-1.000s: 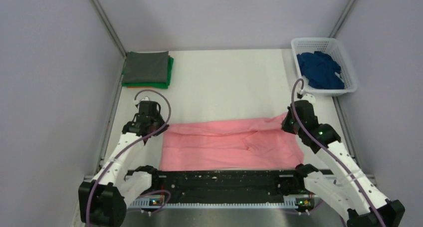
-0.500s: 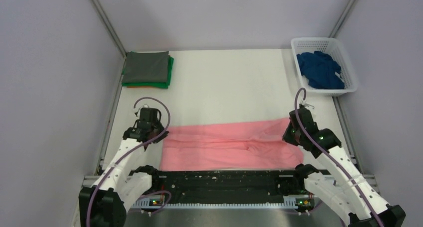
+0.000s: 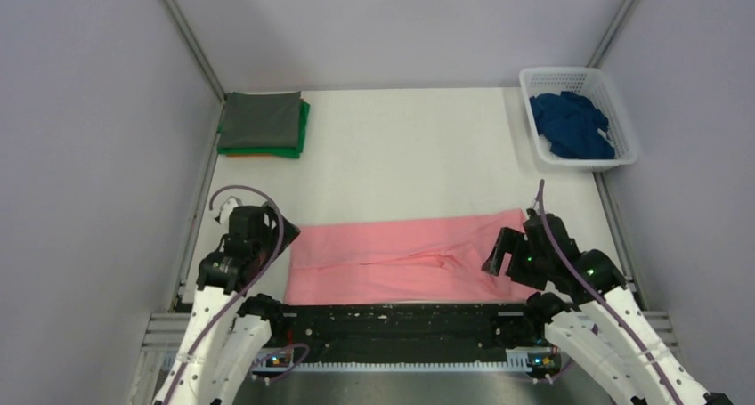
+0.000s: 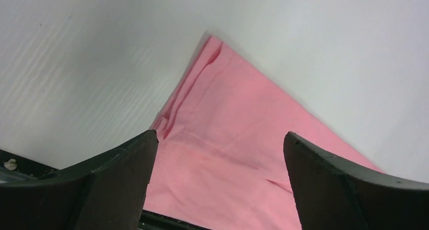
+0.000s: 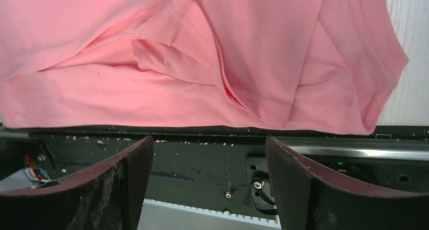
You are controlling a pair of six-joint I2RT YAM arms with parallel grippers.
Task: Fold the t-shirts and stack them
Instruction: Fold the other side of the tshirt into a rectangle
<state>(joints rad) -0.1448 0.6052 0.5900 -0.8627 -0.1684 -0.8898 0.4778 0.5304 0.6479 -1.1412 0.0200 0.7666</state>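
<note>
The salmon-pink t-shirt [image 3: 401, 258] lies flat as a long folded band near the table's front edge, its corner [image 4: 212, 53] and sleeve [image 5: 364, 63] showing in the wrist views. My left gripper [image 3: 267, 243] hovers at the band's left end, open and holding nothing [image 4: 220, 135]. At the right end my right gripper [image 3: 500, 252] is also open and empty, its fingers over the pink shirt. A grey t-shirt [image 3: 261, 120] tops a folded stack over a green one [image 3: 304, 129] and an orange sliver [image 3: 239, 155]. A dark blue t-shirt [image 3: 570, 125] lies crumpled in the basket.
The white lattice basket [image 3: 561, 71] stands at the back right corner. The folded stack sits at the back left. A black bar [image 3: 392, 320] runs along the near edge, just under the pink shirt's hem. Grey walls close in on both sides.
Both grippers carried the pink shirt's far edge toward the near side, laid it down, then opened and let go. Both arms have drawn back toward their bases.
</note>
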